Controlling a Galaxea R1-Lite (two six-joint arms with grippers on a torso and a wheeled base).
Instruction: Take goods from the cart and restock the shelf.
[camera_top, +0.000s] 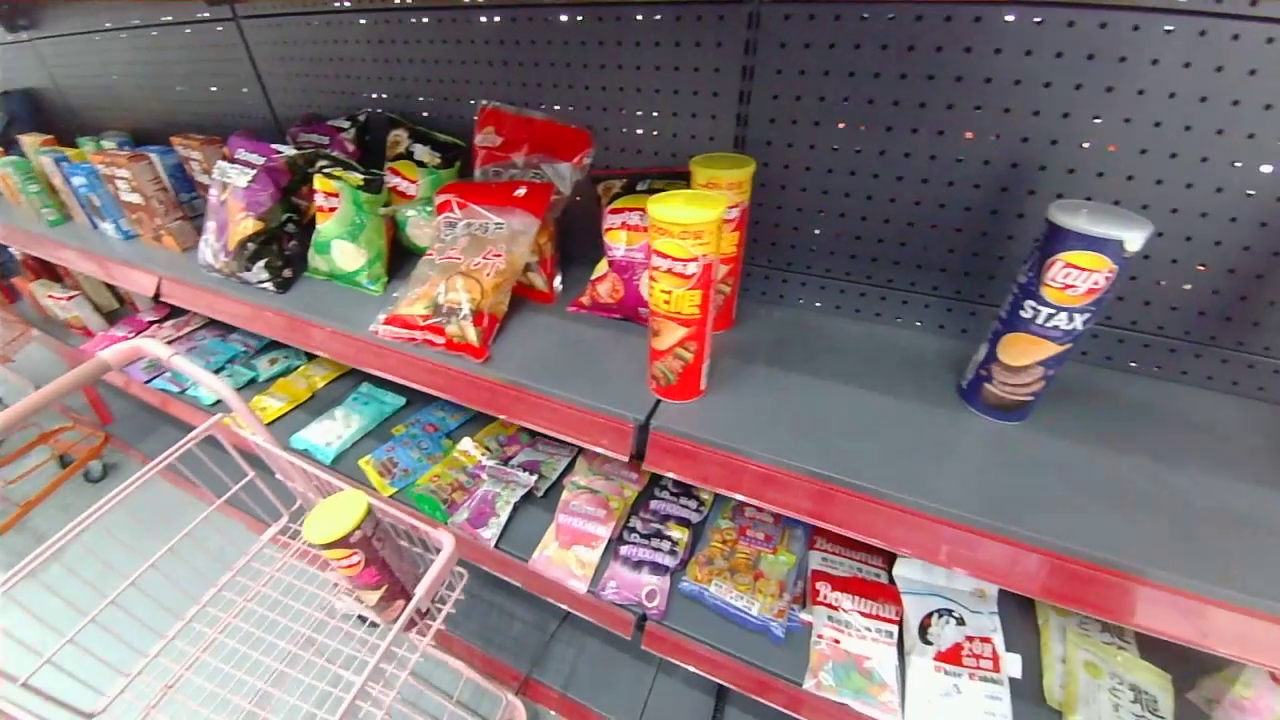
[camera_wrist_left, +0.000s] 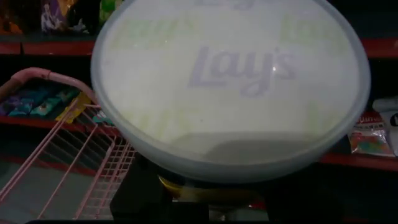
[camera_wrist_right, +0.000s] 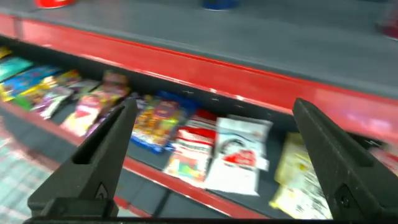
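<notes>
Our left gripper (camera_wrist_left: 208, 198), low in its wrist frame, pinches a white-lidded can (camera_wrist_left: 230, 81) filling the upper middle, with the pink cart (camera_wrist_left: 46, 76) at left behind. Our right gripper (camera_wrist_right: 211, 165) stands spread wide, centre frame, before the bags (camera_wrist_right: 239, 155) on the lower shelf (camera_wrist_right: 146, 174).

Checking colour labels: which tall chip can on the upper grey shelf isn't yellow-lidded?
The blue cylindrical can with a white lid, alone on the right; the two red-and-yellow cans have yellow lids.
</notes>
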